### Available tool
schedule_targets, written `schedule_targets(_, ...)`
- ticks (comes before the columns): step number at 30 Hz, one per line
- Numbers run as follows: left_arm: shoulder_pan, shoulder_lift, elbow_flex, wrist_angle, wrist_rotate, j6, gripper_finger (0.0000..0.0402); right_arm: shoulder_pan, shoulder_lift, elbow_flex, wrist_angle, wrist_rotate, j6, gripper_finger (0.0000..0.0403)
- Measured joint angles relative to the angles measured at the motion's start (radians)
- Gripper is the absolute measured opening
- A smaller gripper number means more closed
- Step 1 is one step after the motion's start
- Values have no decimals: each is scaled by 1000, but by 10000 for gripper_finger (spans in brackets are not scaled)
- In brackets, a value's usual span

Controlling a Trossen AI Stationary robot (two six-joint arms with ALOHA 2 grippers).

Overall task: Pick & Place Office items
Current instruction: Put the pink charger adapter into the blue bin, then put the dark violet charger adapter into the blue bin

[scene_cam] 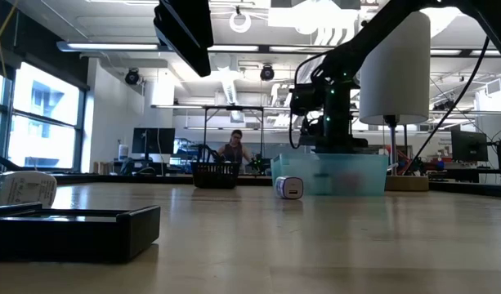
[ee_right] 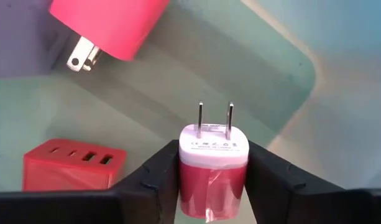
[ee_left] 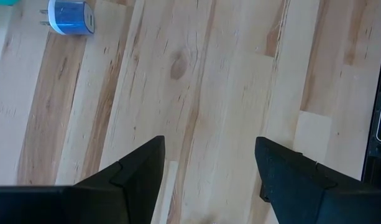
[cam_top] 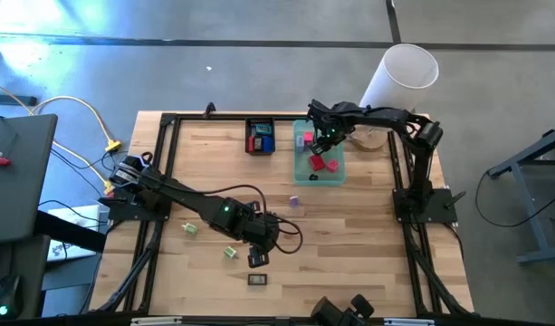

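Pink charger plug (ee_right: 212, 177) pinched by right tool (ee_right: 212, 186) at smooth sides — light, rigid, slippery; left tool (ee_left: 209, 177) wide, empty.

A pink charger (ee_right: 106, 25) runs off the right wrist view's edge, and the black tray's (cam_top: 260, 136) contents are too small to tell.

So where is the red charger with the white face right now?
The red charger sits between the right pincer's fingers, prongs forward, above the teal tray at the table's far right, near a pink plug and a red block.
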Motion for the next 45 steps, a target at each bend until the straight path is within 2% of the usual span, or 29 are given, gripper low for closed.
schedule_targets(19,0,0,0,0,0,-17,242,-4,-19,2,-8,2,-33,202)
schedule_targets(24,0,0,0,0,3,-27,242,2,-104,2,-12,9,-33,198)
schedule_targets(31,0,0,0,-3,34,-48,242,39,-286,2,-68,5,-4,197)
schedule_targets(37,-3,0,0,-42,44,-81,242,149,-460,0,-150,2,87,197)
schedule_targets(45,-10,0,0,-132,47,-138,242,441,-607,-84,-169,30,284,197)
